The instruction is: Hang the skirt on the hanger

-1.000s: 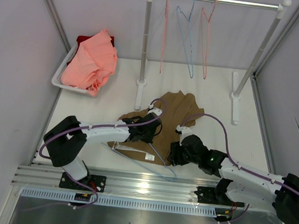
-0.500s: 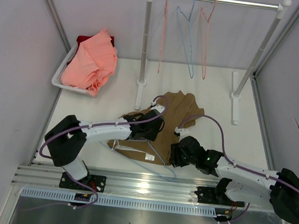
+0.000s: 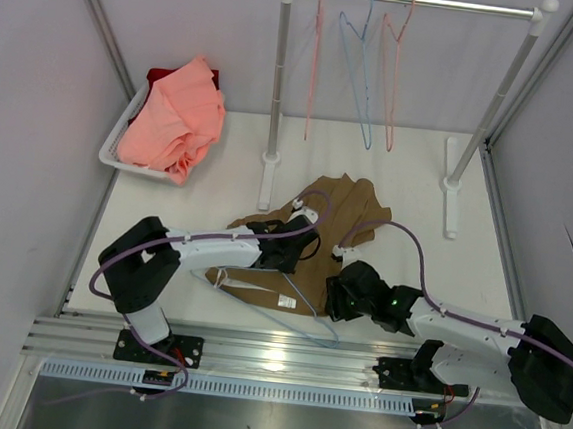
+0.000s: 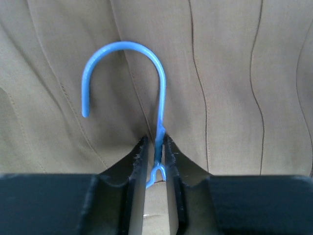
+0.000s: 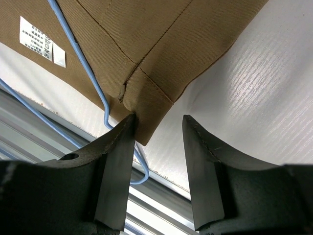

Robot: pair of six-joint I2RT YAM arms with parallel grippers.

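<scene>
Left jaws rightward; garment (image 3: 175,114) in basket (image 3: 108,155)

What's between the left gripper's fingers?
The hanger's neck, just below the hook, stands between the left gripper's fingers, skirt behind it. The left wrist view shows it.

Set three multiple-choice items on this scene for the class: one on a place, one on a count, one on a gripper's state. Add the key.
1. Where is the pink garment? A in the white basket; B on the rail; C on the floor.
2. How many hangers hang on the rail? A one; B three; C five.
3. The left gripper is: A wide open; B slightly open around a blue hanger; C holding the pink garment.

Key: A, it fills the basket at the far left. B, two pink and one blue hang there. B, its fingers stand slightly open around the hanger's neck.
</scene>
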